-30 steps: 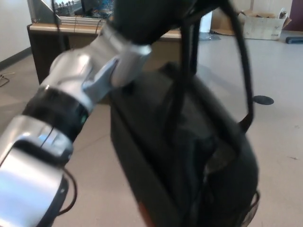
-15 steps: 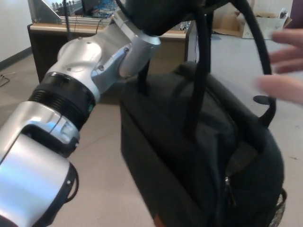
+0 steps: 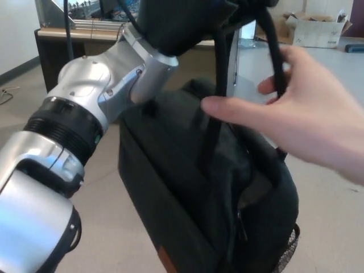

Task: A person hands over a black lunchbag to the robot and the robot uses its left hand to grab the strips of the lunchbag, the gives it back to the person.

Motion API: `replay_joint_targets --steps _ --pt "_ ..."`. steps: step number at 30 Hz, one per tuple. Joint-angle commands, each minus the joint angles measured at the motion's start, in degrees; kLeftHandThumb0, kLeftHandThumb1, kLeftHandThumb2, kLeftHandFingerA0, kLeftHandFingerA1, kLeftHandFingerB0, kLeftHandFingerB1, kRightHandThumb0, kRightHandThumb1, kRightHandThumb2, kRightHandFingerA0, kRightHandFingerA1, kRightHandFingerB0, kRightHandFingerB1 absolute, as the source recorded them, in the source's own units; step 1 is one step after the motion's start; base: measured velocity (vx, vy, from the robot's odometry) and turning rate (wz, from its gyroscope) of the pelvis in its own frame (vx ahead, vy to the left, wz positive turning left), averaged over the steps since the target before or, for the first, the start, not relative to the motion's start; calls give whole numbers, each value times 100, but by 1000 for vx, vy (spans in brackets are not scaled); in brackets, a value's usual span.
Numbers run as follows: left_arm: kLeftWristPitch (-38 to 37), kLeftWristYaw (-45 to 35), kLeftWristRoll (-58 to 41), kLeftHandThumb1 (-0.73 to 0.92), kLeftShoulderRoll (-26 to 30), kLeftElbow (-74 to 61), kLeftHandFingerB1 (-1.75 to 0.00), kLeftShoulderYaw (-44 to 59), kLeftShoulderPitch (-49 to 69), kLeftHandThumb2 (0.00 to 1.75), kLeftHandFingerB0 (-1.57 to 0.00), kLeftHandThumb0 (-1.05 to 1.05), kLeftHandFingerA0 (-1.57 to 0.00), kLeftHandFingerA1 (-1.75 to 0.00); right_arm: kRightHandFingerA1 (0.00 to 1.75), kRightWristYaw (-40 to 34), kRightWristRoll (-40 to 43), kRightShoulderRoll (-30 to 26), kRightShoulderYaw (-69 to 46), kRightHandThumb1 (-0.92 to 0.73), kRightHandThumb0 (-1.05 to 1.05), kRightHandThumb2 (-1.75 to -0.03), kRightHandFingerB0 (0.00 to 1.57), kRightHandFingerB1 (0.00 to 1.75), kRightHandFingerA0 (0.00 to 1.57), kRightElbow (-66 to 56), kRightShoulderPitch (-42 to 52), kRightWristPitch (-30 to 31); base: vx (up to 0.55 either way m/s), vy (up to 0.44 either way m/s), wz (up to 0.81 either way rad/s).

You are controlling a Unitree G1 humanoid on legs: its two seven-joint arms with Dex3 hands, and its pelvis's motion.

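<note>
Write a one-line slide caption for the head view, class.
Robot's left hand holds a black lunchbag up by its straps while a person's hand reaches in for them.

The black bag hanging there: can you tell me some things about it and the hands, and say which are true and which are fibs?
1. The black lunchbag hangs by its straps from the robot's left hand. True.
2. A person's hand reaches in from the right and touches a strap. True.
3. The lunchbag sits flat on a table. False: it hangs in the air above the floor.
4. The robot's right hand holds the bag's bottom. False: no right hand shows.
5. The bag is bright red. False: it is black.
</note>
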Motion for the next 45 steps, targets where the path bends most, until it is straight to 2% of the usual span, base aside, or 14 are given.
replay_joint_targets --steps 1,7,8,10,11,13,17,20,21,22,28,34,44,45 --pt "-22 -109 -103 58 -72 -105 -160 -10 94 56 -65 -28 -79 -172 43 -33 33 -67 -42 -79 -60 -65 58 45 52 -7 105 -20 0 0 0" --pt "-6 -253 -122 55 -85 -291 -159 -3 266 55 -67 -28 -79 -172 44 -58 45 -56 -57 -79 -62 -65 57 45 54 8 136 -79 0 0 0" --pt "-13 -274 -127 54 -79 -320 -159 1 286 55 -67 -29 -79 -172 58 -51 42 -61 -54 -66 -62 -103 51 58 48 -1 145 -81 0 0 0" --pt "-9 -428 -198 53 -75 -421 -147 39 361 57 -69 -30 -80 -166 44 -49 41 -68 -53 -79 -61 -65 59 45 53 -30 189 -97 0 0 0" --pt "142 -1120 -510 54 -88 -598 -44 158 503 57 -40 -55 -39 -58 44 -62 23 -75 -43 -79 -61 -65 59 46 53 -26 187 -87 0 0 0" --pt "321 -2476 -1209 47 -83 -945 -5 371 766 84 0 -80 0 0 43 -68 10 -65 -33 -79 -62 -65 60 45 53 -25 175 -64 0 0 0" --pt "697 -3323 -1358 64 100 -1520 0 427 977 59 0 -94 0 0 58 -54 48 -47 -64 -65 -63 -103 53 59 47 -9 136 -32 0 0 0" --pt "755 -3582 -1506 66 158 -1831 0 515 1112 60 0 -96 0 0 59 -41 33 -60 -53 -66 -61 -104 52 58 49 -37 116 -8 0 0 0" --pt "783 -3656 -1530 66 180 -1925 0 535 1152 59 0 -98 0 0 43 -19 41 -62 -55 -78 -62 -64 58 44 55 -37 114 -2 0 0 0" --pt "790 -3737 -1587 67 239 -2121 0 577 1252 60 0 -100 0 0 58 7 46 -67 -54 -67 -62 -104 51 58 48 -44 117 -3 0 0 0" --pt "849 -4046 -1730 67 442 -2783 0 763 1603 60 0 -99 0 0 59 -47 -24 -67 -3 -66 -61 -104 53 59 49 -37 113 -64 0 0 0" --pt "1105 -4472 -2435 62 931 -4070 0 1375 2730 60 0 -95 0 0 45 -66 -5 -70 -23 -79 -63 -64 61 47 56 -14 103 -109 0 0 0" --pt "564 -4187 -3182 48 1819 -5314 -3 2709 6100 88 0 -85 0 0 61 -138 154 9 -168 -64 -60 -102 45 56 52 -46 156 -79 0 0 0" --pt "479 -4215 -3416 44 1835 -5313 -9 2792 6480 86 -1 -78 0 -6 45 -167 144 31 -162 -77 -60 -64 54 44 56 -46 160 -75 0 0 0"
